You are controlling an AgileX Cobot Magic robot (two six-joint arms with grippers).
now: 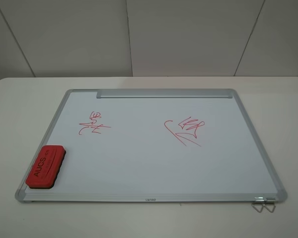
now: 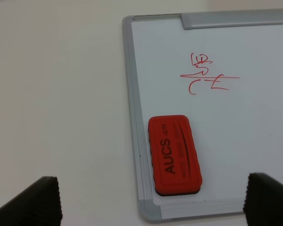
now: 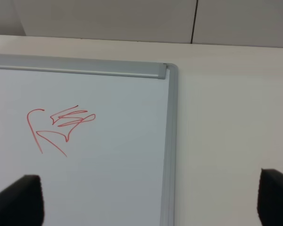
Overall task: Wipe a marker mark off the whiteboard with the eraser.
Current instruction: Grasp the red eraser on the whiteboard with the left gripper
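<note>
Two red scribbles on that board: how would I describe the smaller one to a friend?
Find the whiteboard, then the red eraser at its near-left corner. Beyond the eraser sits the marker mark, a compact zigzag crossed by a horizontal line; the other scribble, on the right, is wider with a hooked curve and long tails.
</note>
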